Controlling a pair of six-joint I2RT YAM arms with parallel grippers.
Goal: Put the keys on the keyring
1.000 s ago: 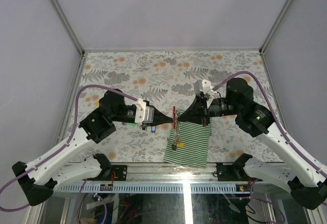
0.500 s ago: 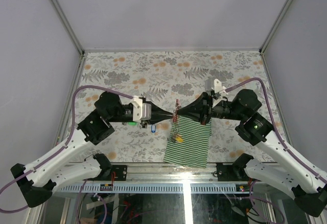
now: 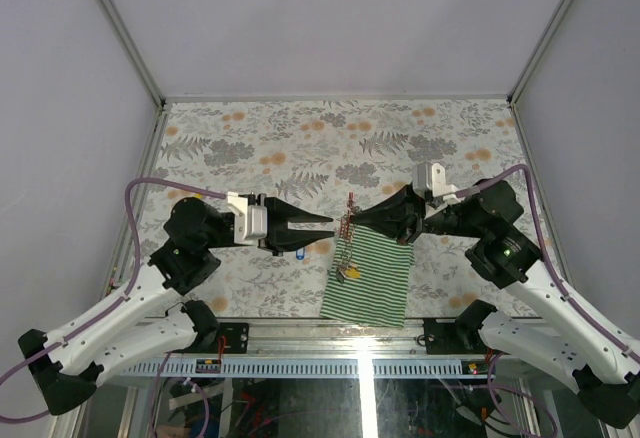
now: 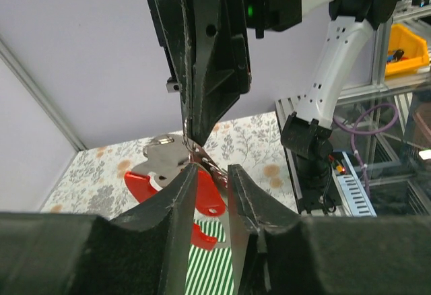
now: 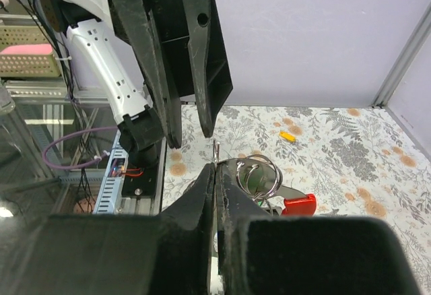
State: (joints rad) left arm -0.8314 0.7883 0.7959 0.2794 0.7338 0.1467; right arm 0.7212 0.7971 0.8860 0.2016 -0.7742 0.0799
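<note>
My right gripper is shut on a metal key and holds it above the table. From it hangs a bunch of keys with a red tag and a yellow tag. My left gripper is open and empty, just left of the bunch. In the left wrist view its fingers frame the red tags and a metal key without touching. A blue-tagged key lies on the table below the left gripper.
A green-and-white striped cloth lies under the hanging bunch near the front edge. A small yellow piece lies on the floral table. Metal frame rails border the sides and back.
My left gripper has opened, let go of the bunch and moved up. My right gripper has moved slightly up, still holding the bunch by a key.
</note>
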